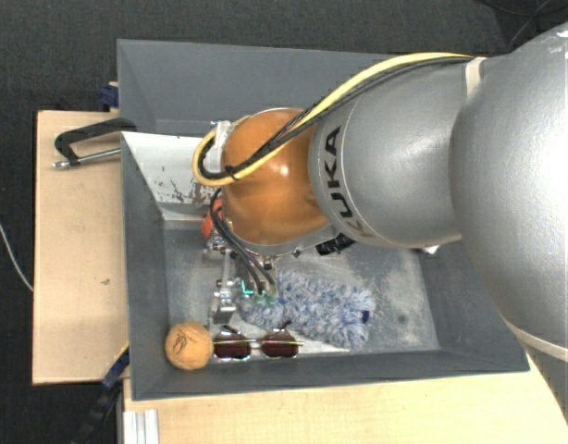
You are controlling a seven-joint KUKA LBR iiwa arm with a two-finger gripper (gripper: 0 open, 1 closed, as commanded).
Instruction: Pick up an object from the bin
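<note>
Gripper (pixel 227 305) sits low, just beside the sunglasses (pixel 256 347) near the lower-left corner of the bin (pixel 141 276) (open or closed: cannot tell). Tan ball (pixel 189 346) touches the sunglasses; blue fuzzy cloth (pixel 316 311) lies adjacent.

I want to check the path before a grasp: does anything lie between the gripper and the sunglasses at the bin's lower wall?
Nothing visible does. The gripper hangs right above the left lens of the sunglasses. The fuzzy blue cloth lies close on the view's right, the tan ball on its left.
</note>
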